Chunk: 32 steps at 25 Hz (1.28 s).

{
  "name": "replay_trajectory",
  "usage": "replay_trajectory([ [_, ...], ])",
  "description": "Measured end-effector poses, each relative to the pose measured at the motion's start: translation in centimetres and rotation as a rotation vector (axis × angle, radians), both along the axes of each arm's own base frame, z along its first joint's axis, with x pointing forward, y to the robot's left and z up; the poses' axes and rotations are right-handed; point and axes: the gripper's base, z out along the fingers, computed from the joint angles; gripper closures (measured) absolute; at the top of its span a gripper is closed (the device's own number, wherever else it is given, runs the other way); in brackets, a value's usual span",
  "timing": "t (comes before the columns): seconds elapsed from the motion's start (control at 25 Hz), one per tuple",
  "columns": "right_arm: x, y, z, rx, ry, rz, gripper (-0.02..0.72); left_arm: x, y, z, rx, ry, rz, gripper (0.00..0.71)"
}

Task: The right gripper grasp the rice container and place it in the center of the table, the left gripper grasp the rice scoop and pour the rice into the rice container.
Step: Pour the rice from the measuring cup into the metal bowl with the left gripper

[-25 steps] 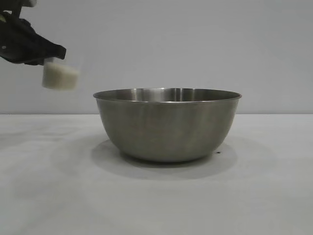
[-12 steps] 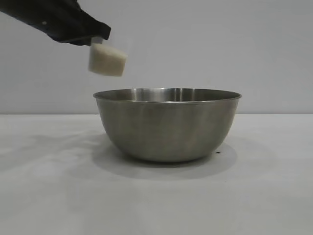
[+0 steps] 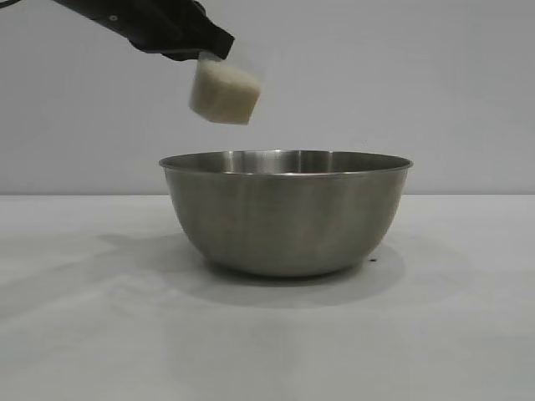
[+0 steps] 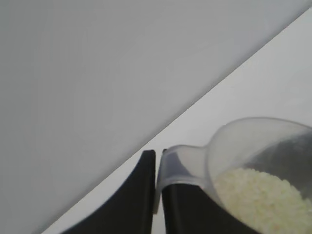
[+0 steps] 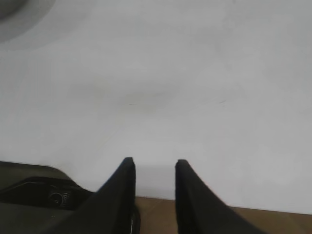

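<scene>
The small clear plastic cup (image 3: 224, 93), full of white rice (image 4: 263, 195), looks light but spills easily. The left claw (image 4: 157, 187) pinches its stiff side handle above the big steel bowl (image 3: 286, 213), mid-surface. The right claw (image 5: 154, 180) is spread, empty.

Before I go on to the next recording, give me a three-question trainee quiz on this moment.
1. True or false: the rice scoop is resting on the table.
2. The rice is: A) in the scoop, B) heaped on the table, C) spilled beside the rice container.
3. Fill in: the left gripper holds the scoop by its ____.

Key: 1. False; it hangs tilted in the air, above the container's left rim. 2. A. 3. Handle. The right gripper is open over bare table, holding nothing.
</scene>
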Motion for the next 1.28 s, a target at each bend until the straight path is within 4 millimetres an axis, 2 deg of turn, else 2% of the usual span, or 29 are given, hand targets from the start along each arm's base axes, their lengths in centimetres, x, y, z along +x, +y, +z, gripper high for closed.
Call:
replay_trajectory([
  [0.36, 0.0, 0.0, 0.0, 0.000, 0.000, 0.000, 0.496, -0.9, -1.7, 0.1, 0.202, -0.144, -0.100, 0.710],
  [0.96, 0.0, 0.0, 0.0, 0.000, 0.000, 0.000, 0.496, -1.2, -2.1, 1.6, 0.557, -0.606, -0.164, 0.710],
  [1.16, 0.0, 0.0, 0.0, 0.000, 0.000, 0.000, 0.496, -1.4, -2.5, 1.7, 0.663, -0.737, -0.206, 0.710],
  [1.28, 0.0, 0.0, 0.0, 0.000, 0.000, 0.000, 0.496, -1.3, -2.8, 1.1, 0.704, -0.840, -0.203, 0.710],
])
